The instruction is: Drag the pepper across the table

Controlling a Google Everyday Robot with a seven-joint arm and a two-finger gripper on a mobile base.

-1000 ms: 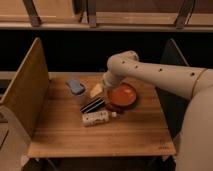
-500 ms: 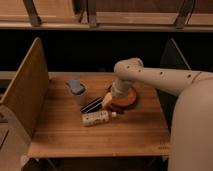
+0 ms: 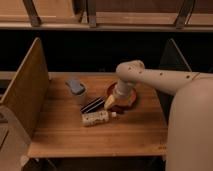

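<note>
The pepper [image 3: 119, 108] lies mid-frame on the counter [image 3: 65, 135], just beside the bowl [image 3: 131, 98]. The end effector [image 3: 111, 102] sits above it; whether clamped, I cannot tell. It is probably light, smooth and prone to rolling, so take its middle.

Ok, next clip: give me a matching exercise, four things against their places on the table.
1 bowl
2 striped oblong
3 grey cup
4 end effector

A nearest the left panel
B at the bowl's front-left edge, by the pepper
C under the arm
D between cup and pale packet

Pairs: 1-C, 2-D, 3-A, 4-B
</note>
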